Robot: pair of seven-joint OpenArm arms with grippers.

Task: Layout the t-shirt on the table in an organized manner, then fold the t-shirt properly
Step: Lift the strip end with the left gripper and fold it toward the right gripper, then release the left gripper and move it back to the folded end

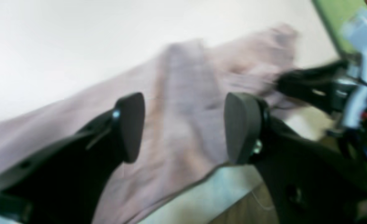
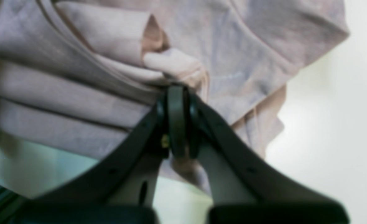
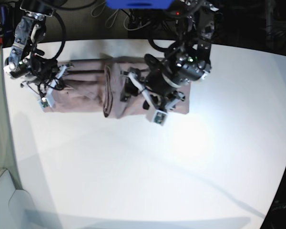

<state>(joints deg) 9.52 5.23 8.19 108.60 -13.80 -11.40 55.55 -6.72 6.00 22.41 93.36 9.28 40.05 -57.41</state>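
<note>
While the t-shirt (image 3: 93,93) lies stretched as a long band across the far part of the tabletop (image 3: 148,167), both arms sit over it. Shirt is bunched lengthwise, with a raised fold ridge (image 3: 108,91) crossing it near mid-length.

Right claw (image 2: 177,93): closed, pinching a gathered wad of the t-shirt (image 2: 109,62) fabric at the tips. Folds fan out from the pinch point; one sleeve-like flap (image 2: 295,37) of the shirt spreads past it onto the tabletop (image 2: 342,124). In the base view this claw (image 3: 55,83) is at the shirt's end nearest the tabletop's side edge.

Left claw (image 1: 183,127): open, pads (image 1: 130,124) well apart, nothing between them. Wrist view is motion-blurred, but the t-shirt (image 1: 183,93) is visible through the gap, lying flat on the tabletop (image 1: 62,46) below, not gripped. In the base view this claw (image 3: 133,88) hangs over the shirt's other half, just beside the fold ridge.

Far end of the shirt is mostly hidden under the left arm in the base view. The right arm (image 1: 320,84) also shows in the left wrist view, at the shirt's far end.
</note>
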